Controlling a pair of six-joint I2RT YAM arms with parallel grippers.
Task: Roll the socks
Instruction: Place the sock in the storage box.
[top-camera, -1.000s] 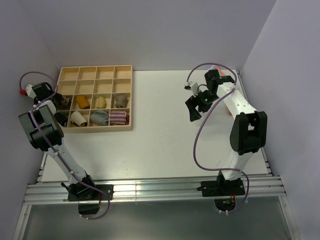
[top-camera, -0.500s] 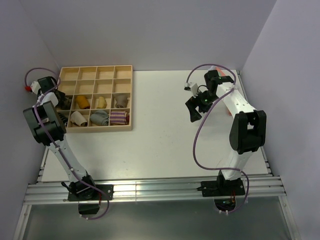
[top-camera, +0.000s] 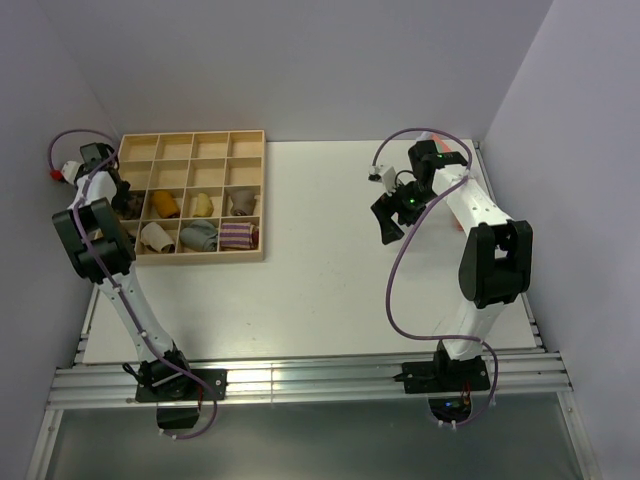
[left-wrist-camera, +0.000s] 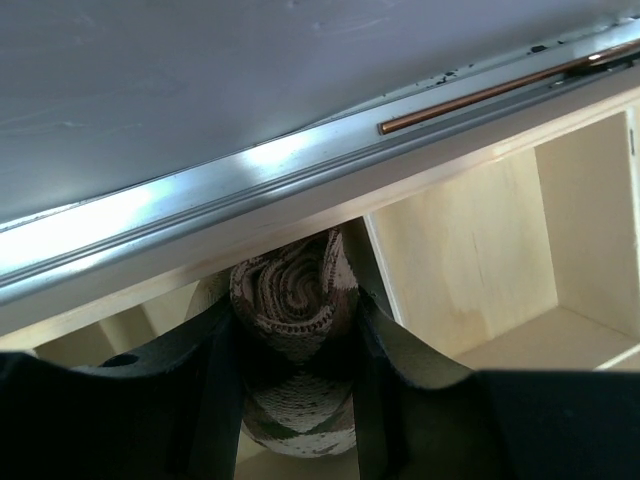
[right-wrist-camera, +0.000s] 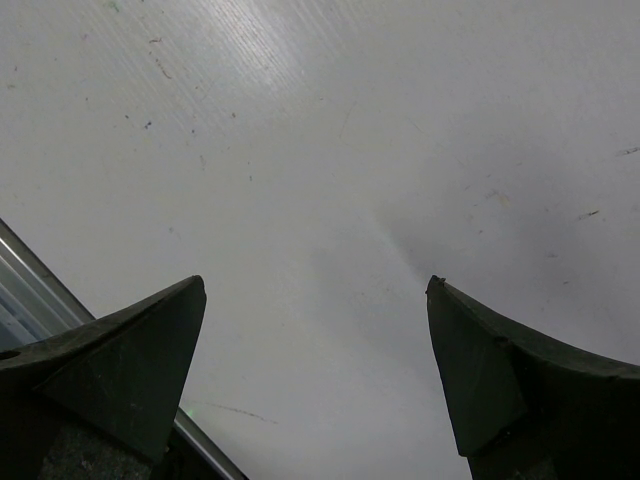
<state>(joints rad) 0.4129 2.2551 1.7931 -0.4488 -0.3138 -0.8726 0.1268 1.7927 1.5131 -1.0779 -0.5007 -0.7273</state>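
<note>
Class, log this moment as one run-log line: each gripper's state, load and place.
left gripper: shut on rolled sock, at wooden tray | right gripper: open, holding nothing, above table

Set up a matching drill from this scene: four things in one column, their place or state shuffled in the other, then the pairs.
Things
1. left gripper
2. right gripper
3. purple-striped sock
4. mustard sock

Place or state
A. near right corner compartment of the tray
B. open above the table
C. shut on the rolled argyle sock
D. second compartment from the left, second row from the near edge

Pairs: 1-C, 2-B, 3-A, 4-D
</note>
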